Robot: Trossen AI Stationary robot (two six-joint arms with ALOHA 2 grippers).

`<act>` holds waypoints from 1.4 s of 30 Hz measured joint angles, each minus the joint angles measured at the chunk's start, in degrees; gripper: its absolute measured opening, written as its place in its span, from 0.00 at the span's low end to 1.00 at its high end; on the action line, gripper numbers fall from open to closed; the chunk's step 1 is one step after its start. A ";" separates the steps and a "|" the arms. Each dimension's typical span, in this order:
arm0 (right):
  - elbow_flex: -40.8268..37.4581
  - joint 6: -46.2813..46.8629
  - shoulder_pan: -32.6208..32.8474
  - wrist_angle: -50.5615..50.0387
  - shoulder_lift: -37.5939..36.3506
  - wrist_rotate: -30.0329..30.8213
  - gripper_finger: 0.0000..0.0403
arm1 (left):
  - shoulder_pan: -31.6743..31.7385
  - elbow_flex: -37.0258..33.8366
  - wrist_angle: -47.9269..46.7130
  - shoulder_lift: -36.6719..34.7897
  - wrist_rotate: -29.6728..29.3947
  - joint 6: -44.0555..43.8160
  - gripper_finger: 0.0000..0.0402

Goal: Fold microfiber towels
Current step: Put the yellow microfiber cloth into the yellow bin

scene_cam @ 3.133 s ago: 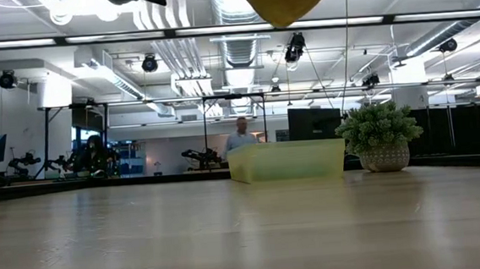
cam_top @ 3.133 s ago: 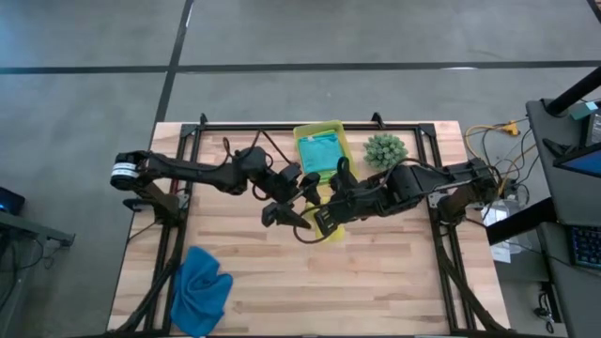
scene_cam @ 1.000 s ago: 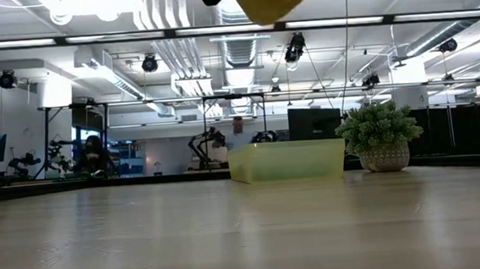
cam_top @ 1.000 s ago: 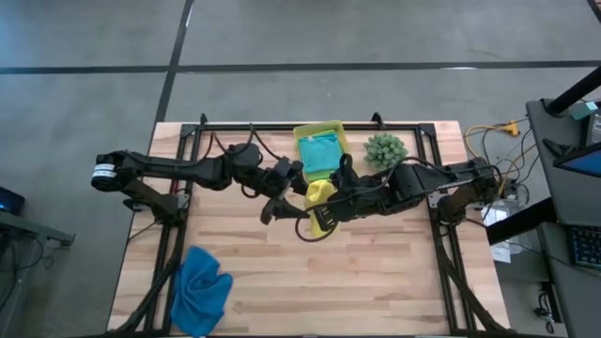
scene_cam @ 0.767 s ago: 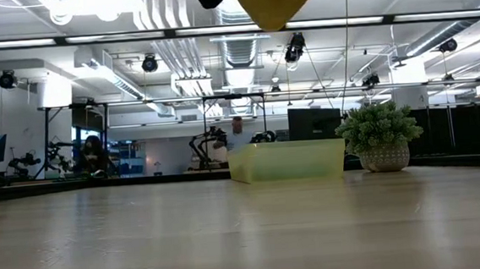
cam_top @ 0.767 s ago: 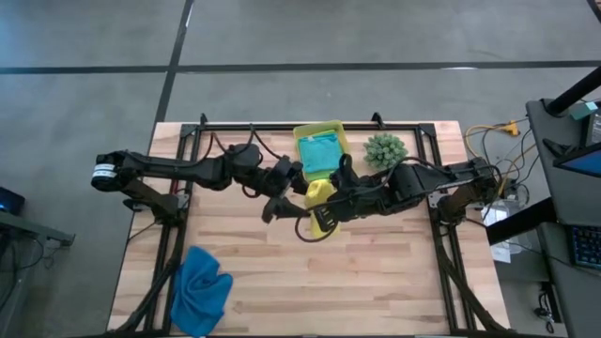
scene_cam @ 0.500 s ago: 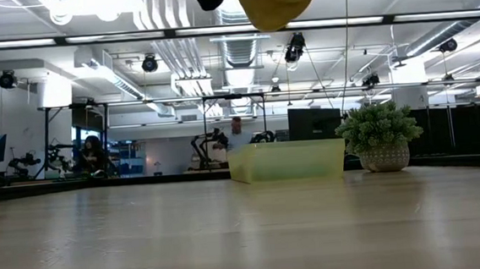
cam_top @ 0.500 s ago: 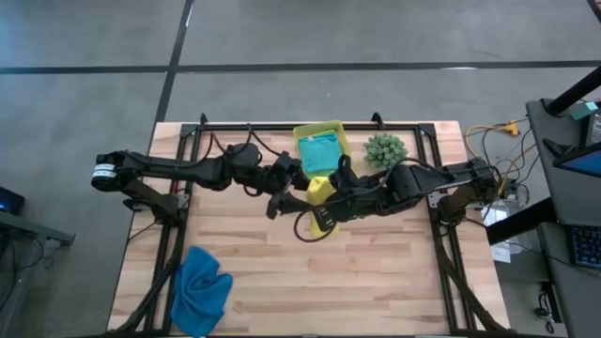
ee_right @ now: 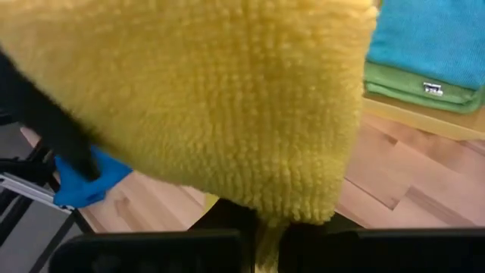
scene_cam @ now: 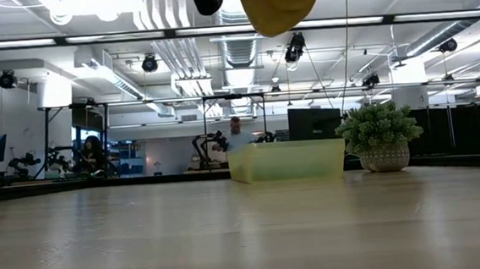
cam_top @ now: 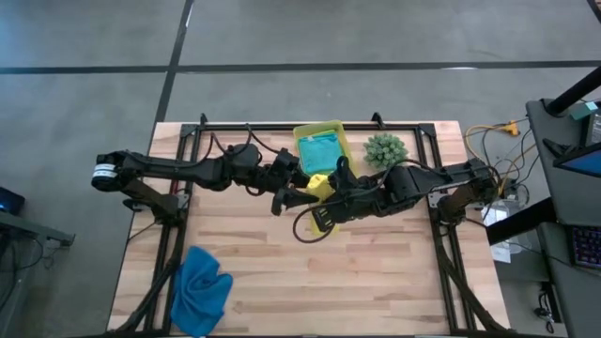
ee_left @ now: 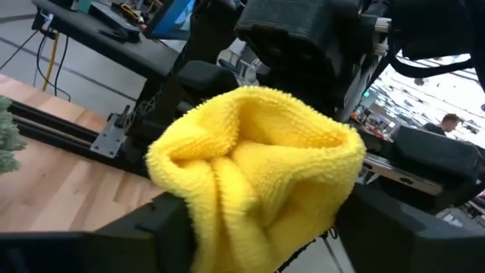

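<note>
Above the pale wooden table (cam_top: 376,272), we find the left gripper (cam_top: 293,191) has closed in, jaws spread either side of the bunched yellow microfiber towel (cam_top: 320,186) pinched by the right gripper (cam_top: 324,199); handover appears imminent.

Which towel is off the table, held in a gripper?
The yellow towel, held aloft by the right gripper; the blue towel lies crumpled on the table.

Four towels (cam_top: 321,187) (one per colour), one bin (cam_top: 343,137), one plant (cam_top: 385,148).
</note>
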 joint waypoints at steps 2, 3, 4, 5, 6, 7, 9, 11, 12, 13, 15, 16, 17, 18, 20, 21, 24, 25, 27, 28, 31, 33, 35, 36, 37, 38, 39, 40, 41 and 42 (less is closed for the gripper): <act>0.00 -0.40 0.00 0.02 -0.01 0.00 0.03 | 0.00 0.00 0.00 0.00 0.16 1.07 0.54; 0.00 -0.54 0.00 0.02 -0.01 -0.01 0.03 | 0.00 -0.03 -0.02 0.00 0.29 1.30 0.48; 0.00 -0.57 0.00 0.02 -0.01 -0.02 0.03 | 0.00 -0.04 -0.02 0.00 0.53 1.37 0.43; 0.00 -0.61 0.00 0.04 -0.01 -0.02 0.03 | 0.00 -0.04 -0.01 0.00 0.89 1.55 0.37; 0.00 -0.95 0.00 0.11 -0.01 -0.02 0.03 | 0.00 -0.04 0.01 0.00 1.18 2.33 0.32; 0.00 -1.37 0.00 0.23 -0.01 -0.02 0.03 | 0.00 -0.04 0.01 0.00 1.28 2.96 0.25; 0.00 -1.52 0.00 0.26 -0.01 -0.02 0.03 | 0.00 -0.06 -0.06 0.00 1.49 4.03 0.13; 0.00 -1.92 0.02 0.26 -0.01 -0.04 0.03 | 0.00 -0.09 -0.21 0.00 1.58 5.17 0.04; 0.00 -2.43 0.02 0.26 -0.01 -0.04 0.03 | 0.08 -0.09 -0.38 -0.05 1.62 6.14 0.03; 0.00 -2.94 0.19 0.26 -0.01 -0.04 0.03 | 0.33 -0.09 -0.75 -0.25 1.64 7.11 0.03; 0.00 -4.51 0.38 0.28 -0.01 -0.02 0.03 | 1.09 -0.07 -2.72 -1.22 1.83 8.55 0.02; 0.00 -5.27 0.58 0.28 -0.04 0.00 0.03 | 1.63 0.20 -4.90 -1.83 1.96 9.32 0.02; 0.00 -6.07 0.73 0.31 -0.06 0.01 0.03 | 2.24 0.66 -7.23 -2.47 1.98 10.39 0.01; 0.00 -6.90 0.95 0.33 -0.10 0.15 0.03 | 2.92 1.21 -9.90 -2.95 1.98 11.83 0.01; 0.00 -8.36 1.29 0.39 -0.23 0.44 0.03 | 4.10 2.17 -14.70 -3.78 2.08 14.45 0.01; 0.00 -8.88 1.52 0.41 -0.23 0.95 0.04 | 4.75 2.61 -16.47 -4.07 2.32 15.64 0.01; 0.00 -9.21 2.27 0.45 -0.24 3.53 0.08 | 6.49 4.58 -20.78 -4.52 4.30 19.21 0.01; 0.00 -9.38 2.53 0.32 -0.35 4.31 0.11 | 7.04 5.45 -22.38 -4.41 4.92 20.16 0.01; 0.02 -9.65 3.16 -0.23 -0.56 5.59 0.18 | 7.83 6.76 -24.26 -3.94 5.60 20.66 0.01; 0.02 -10.11 3.25 -0.31 -0.62 5.68 0.22 | 8.06 7.24 -24.17 -3.49 6.02 20.66 0.01; -0.03 -10.86 3.50 -0.84 -0.63 5.53 0.33 | 8.46 9.14 -24.17 -2.02 7.79 20.59 0.00; -0.04 -10.87 3.95 -3.39 -0.64 6.21 0.39 | 8.73 10.15 -24.12 -1.26 7.90 20.60 0.00; -0.07 -10.08 4.84 -7.61 -0.99 8.01 0.45 | 9.27 10.77 -24.10 -0.64 8.17 20.60 0.00; -0.09 -9.05 5.44 -10.20 -1.29 9.10 0.47 | 9.68 10.98 -24.10 -0.27 8.20 20.60 0.00; -0.15 -7.75 6.11 -12.80 -1.67 10.40 0.49 | 10.23 11.06 -24.28 -0.04 8.16 20.57 0.00; -0.28 -6.31 6.95 -15.37 -2.27 12.20 0.50 | 10.86 11.06 -24.95 0.12 8.16 20.57 0.00; -0.55 -4.75 7.91 -17.62 -2.91 14.27 0.51 | 11.41 11.06 -25.42 0.38 8.16 20.55 0.00; -1.04 -3.07 9.12 -19.54 -3.84 16.76 0.52 | 11.99 11.06 -25.66 0.66 8.16 20.47 0.00; -1.99 -1.71 10.32 -19.97 -4.98 18.88 0.53 | 12.65 11.06 -26.21 0.85 8.18 20.39 0.00; -3.39 -1.22 11.37 -19.40 -6.39 20.57 0.53 | 13.38 11.06 -26.83 1.08 8.41 19.98 0.00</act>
